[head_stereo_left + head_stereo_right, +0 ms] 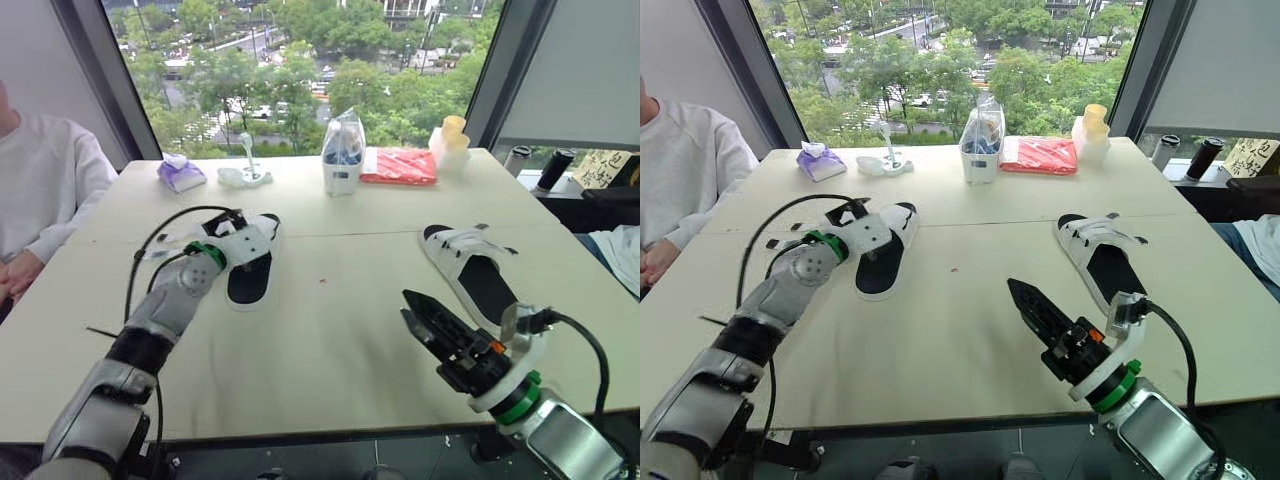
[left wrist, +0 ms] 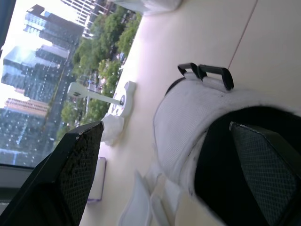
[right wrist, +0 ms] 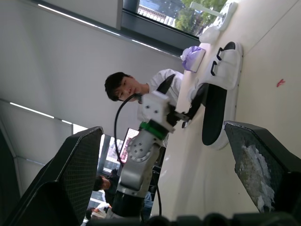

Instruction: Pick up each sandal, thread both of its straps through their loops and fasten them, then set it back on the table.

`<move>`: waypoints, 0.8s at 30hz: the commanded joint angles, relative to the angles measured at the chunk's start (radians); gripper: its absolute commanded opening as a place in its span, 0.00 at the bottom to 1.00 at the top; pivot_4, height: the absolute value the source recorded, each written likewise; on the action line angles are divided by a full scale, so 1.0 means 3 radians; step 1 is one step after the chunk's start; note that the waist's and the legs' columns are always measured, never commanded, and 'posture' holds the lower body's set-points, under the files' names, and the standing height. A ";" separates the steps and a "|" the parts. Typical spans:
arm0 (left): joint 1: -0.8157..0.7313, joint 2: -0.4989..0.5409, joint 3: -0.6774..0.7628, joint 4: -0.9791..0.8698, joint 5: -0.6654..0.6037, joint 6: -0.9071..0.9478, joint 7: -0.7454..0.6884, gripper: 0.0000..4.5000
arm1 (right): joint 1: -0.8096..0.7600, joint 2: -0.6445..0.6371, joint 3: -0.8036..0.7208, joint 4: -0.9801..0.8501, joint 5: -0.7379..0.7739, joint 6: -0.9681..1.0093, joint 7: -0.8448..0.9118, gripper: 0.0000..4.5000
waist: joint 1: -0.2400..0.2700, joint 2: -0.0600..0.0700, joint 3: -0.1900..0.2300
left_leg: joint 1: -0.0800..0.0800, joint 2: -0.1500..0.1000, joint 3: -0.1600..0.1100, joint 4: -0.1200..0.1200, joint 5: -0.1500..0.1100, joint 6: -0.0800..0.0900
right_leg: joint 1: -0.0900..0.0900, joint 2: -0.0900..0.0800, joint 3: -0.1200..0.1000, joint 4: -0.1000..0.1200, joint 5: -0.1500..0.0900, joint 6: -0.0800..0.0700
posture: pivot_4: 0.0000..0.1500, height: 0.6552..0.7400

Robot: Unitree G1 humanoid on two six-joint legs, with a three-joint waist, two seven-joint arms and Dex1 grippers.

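Straddling left sandal (image 1: 250, 265) upper, left gripper (image 1: 232, 222) fingers spread; right gripper (image 1: 406, 306) spread too, short of right sandal (image 1: 476, 272).

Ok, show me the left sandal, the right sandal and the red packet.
left sandal (image 1: 248, 282), left eye view, black footbed
right sandal (image 1: 490, 290), left eye view, black footbed
red packet (image 1: 400, 167), left eye view, its middle
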 commanded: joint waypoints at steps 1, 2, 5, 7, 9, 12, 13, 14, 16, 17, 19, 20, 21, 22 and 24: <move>-0.0475 -0.0187 -0.0233 0.0933 0.0326 -0.0323 0.0303 1.00 | -0.0248 -0.0171 0.0136 -0.0027 -0.0211 -0.0110 0.0179 0.99 | -0.0001 -0.0006 0.0004 | -0.0001 -0.0002 0.0000 0.0000 0.0000 0.0000 | -0.0001 0.0000 -0.0001 0.0000 0.0000 0.0001 | 1.00 1.00; -0.0555 -0.0224 -0.0270 0.1123 0.0364 -0.0386 0.0348 1.00 | -0.0289 -0.0208 0.0173 -0.0014 -0.0258 -0.0126 0.0198 0.99 | -0.0002 -0.0009 0.0005 | -0.0002 -0.0003 0.0002 -0.0002 -0.0001 0.0001 | -0.0002 0.0000 -0.0001 -0.0001 -0.0001 0.0002 | 1.00 1.00; -0.0783 -0.0379 -0.0386 0.1648 0.0509 -0.0439 0.0571 0.83 | -0.0498 -0.0510 0.0245 0.0065 -0.0517 -0.0044 0.0353 1.00 | -0.0011 -0.0014 0.0007 | -0.0002 -0.0003 0.0002 -0.0003 -0.0006 0.0008 | -0.0003 -0.0002 -0.0002 0.0003 -0.0002 0.0003 | 1.00 1.00; -0.0878 -0.0440 -0.0390 0.1841 0.0540 -0.0407 0.0681 0.61 | -0.0582 -0.0798 0.0290 0.0106 -0.0763 0.0060 0.0495 1.00 | -0.0009 -0.0020 0.0011 | -0.0002 -0.0004 0.0006 -0.0003 -0.0007 0.0010 | -0.0006 -0.0004 0.0000 0.0004 -0.0002 0.0003 | 1.00 1.00; -0.0929 -0.0471 -0.0384 0.1947 0.0541 -0.0373 0.0724 0.38 | -0.0640 -0.1076 0.0314 0.0139 -0.1027 0.0143 0.0672 1.00 | -0.0008 -0.0030 0.0017 | -0.0002 -0.0004 0.0013 -0.0003 -0.0007 0.0010 | -0.0006 -0.0003 -0.0002 0.0005 -0.0002 0.0004 | 1.00 1.00; -0.0944 -0.0477 -0.0387 0.2003 0.0548 -0.0423 0.0699 0.05 | -0.0729 -0.1479 0.0375 0.0203 -0.1522 0.0220 0.0983 1.00 | -0.0003 -0.0034 0.0019 | -0.0002 -0.0004 0.0018 0.0000 -0.0007 0.0010 | -0.0006 -0.0004 -0.0001 0.0007 -0.0002 0.0003 | 1.00 1.00; -0.0942 -0.0474 -0.0388 0.2011 0.0547 -0.0444 0.0678 0.02 | -0.0760 -0.1592 0.0404 0.0232 -0.1698 0.0222 0.1079 1.00 | -0.0005 -0.0034 0.0019 | 0.0000 -0.0004 0.0020 0.0000 -0.0007 0.0010 | -0.0004 -0.0006 0.0000 0.0007 -0.0002 0.0004 | 1.00 1.00; -0.0938 -0.0466 -0.0389 0.2013 0.0547 -0.0470 0.0657 0.02 | -0.0792 -0.1681 0.0439 0.0260 -0.1865 0.0214 0.1178 1.00 | -0.0007 -0.0036 0.0020 | 0.0002 -0.0003 0.0023 0.0001 -0.0007 0.0010 | -0.0002 -0.0006 0.0000 0.0007 -0.0002 0.0004 | 1.00 1.00; -0.0929 -0.0438 -0.0404 0.2004 0.0562 -0.0551 0.0629 0.02 | -0.0868 -0.1807 0.0518 0.0311 -0.2151 0.0181 0.1362 1.00 | -0.0007 -0.0039 0.0020 | 0.0002 -0.0002 0.0024 0.0001 -0.0007 0.0010 | -0.0003 -0.0006 0.0000 0.0007 -0.0002 0.0004 | 1.00 1.00; -0.0920 -0.0418 -0.0413 0.1992 0.0567 -0.0612 0.0606 0.02 | -0.0913 -0.1848 0.0557 0.0336 -0.2289 0.0154 0.1452 1.00 | -0.0006 -0.0039 0.0020 | 0.0002 -0.0001 0.0025 0.0001 -0.0007 0.0010 | -0.0003 -0.0006 0.0000 0.0007 -0.0002 0.0004 | 1.00 1.00; -0.0896 -0.0372 -0.0440 0.1952 0.0579 -0.0767 0.0528 0.02 | -0.1006 -0.1873 0.0591 0.0393 -0.2424 0.0142 0.1591 1.00 | -0.0008 -0.0039 0.0021 | 0.0001 -0.0002 0.0025 0.0000 -0.0007 0.0010 | -0.0005 -0.0007 0.0001 0.0007 -0.0002 0.0004 | 1.00 1.00; -0.0883 -0.0349 -0.0445 0.1926 0.0575 -0.0852 0.0491 0.02 | -0.1054 -0.1855 0.0589 0.0425 -0.2442 0.0150 0.1640 1.00 | -0.0009 -0.0040 0.0021 | 0.0001 -0.0002 0.0025 0.0000 -0.0007 0.0010 | -0.0005 -0.0007 0.0001 0.0007 -0.0001 0.0004 | 1.00 1.00; -0.0869 -0.0323 -0.0448 0.1896 0.0570 -0.0951 0.0447 0.02 | -0.1089 -0.1838 0.0584 0.0451 -0.2455 0.0165 0.1690 1.00 | -0.0005 -0.0040 0.0021 | 0.0001 -0.0002 0.0026 0.0000 -0.0007 0.0010 | -0.0005 -0.0007 0.0001 0.0007 -0.0001 0.0004 | 1.00 1.00; -0.0850 -0.0286 -0.0466 0.1844 0.0574 -0.1112 0.0379 0.02 | -0.1113 -0.1839 0.0587 0.0470 -0.2487 0.0177 0.1751 1.00 | -0.0002 -0.0040 0.0021 | 0.0001 -0.0001 0.0026 -0.0001 -0.0007 0.0010 | -0.0006 -0.0008 0.0001 0.0007 -0.0001 0.0004 | 1.00 1.00; -0.0783 -0.0183 -0.0519 0.1664 0.0549 -0.1598 0.0149 0.02 | -0.1134 -0.1865 0.0601 0.0511 -0.2580 0.0200 0.1867 1.00 | 0.0002 -0.0040 0.0021 | 0.0000 0.0000 0.0025 -0.0001 -0.0008 0.0010 | -0.0007 -0.0010 0.0001 0.0007 -0.0001 0.0004 | 1.00 1.00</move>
